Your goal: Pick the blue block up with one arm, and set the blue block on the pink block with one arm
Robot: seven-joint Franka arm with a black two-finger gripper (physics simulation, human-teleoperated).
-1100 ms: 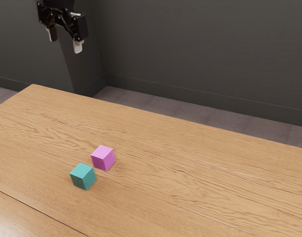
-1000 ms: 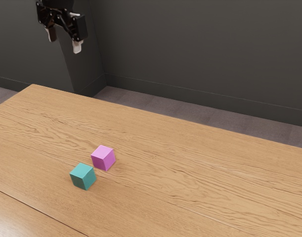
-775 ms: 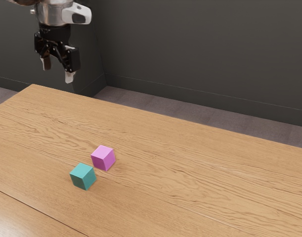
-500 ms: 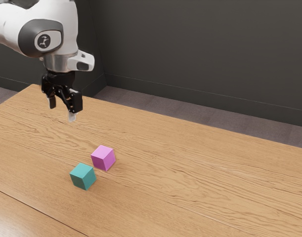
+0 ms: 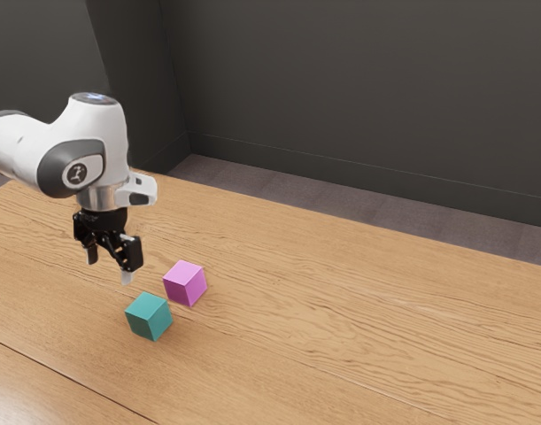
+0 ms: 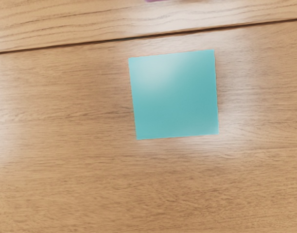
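Hand (image 5: 109, 268) open and empty, poised just above blue block (image 5: 149, 316) on counter (image 5: 359, 301); block judged rigid, light and smooth-faced, so grip two opposite flat sides squarely at mid-height.

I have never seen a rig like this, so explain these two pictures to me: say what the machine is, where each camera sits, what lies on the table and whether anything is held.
This is a simulator's render of a white robot arm with a black two-finger gripper at its end. The exterior view comes from a camera at the arm's side. The wrist view comes from a camera on the arm's hand, looking down. On the wooden table lie two small cubes: a blue block, teal in shade, and a pink block close beside it. The gripper hovers just above the blue block with its fingers open and holds nothing. In the wrist view the blue block lies under the hand.
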